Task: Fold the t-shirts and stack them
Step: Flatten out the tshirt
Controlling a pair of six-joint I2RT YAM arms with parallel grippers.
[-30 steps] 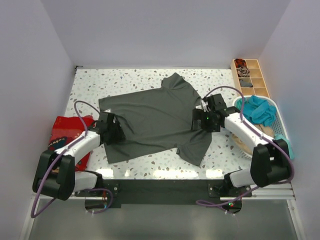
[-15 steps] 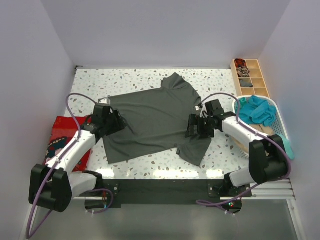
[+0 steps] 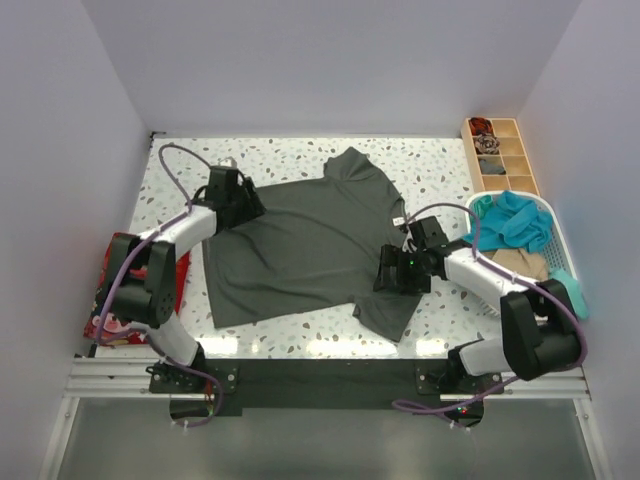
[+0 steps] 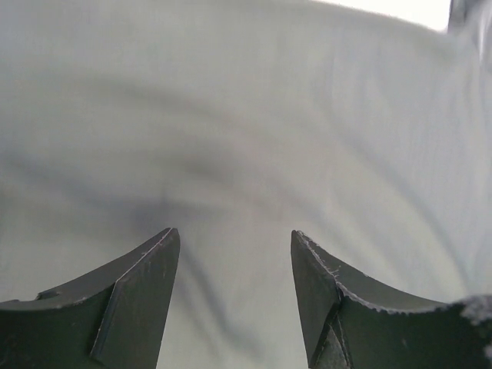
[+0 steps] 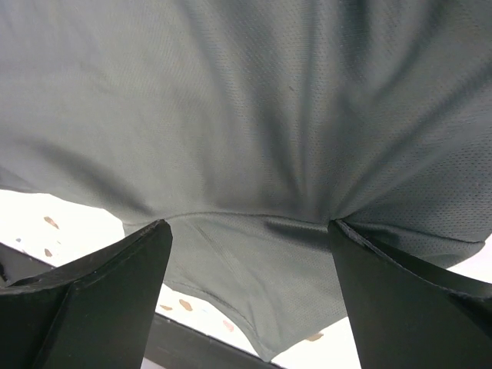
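A dark grey-green t-shirt (image 3: 310,240) lies spread flat in the middle of the table, collar toward the right side. My left gripper (image 3: 240,203) stands open over its far-left corner. In the left wrist view its tips (image 4: 234,246) hover just above washed-out cloth (image 4: 231,115) with nothing pinched. My right gripper (image 3: 388,272) is open wide over the shirt's right sleeve. The right wrist view shows the sleeve seam (image 5: 246,223) between its tips (image 5: 250,231). A red t-shirt (image 3: 181,290) lies at the left edge, partly behind my left arm. Teal (image 3: 515,218) and tan (image 3: 515,262) t-shirts sit in the basket.
The white plastic basket (image 3: 553,225) stands at the right edge. A wooden compartment box (image 3: 497,155) with small items is at the far right corner. Speckled table (image 3: 290,160) shows beyond the shirt, and the black base rail (image 3: 320,380) runs along the near edge.
My left arm swung from the shirt's near-left side up to its far-left corner. My right gripper slid toward the near edge along the right sleeve. The shirt's left edge now lies straighter.
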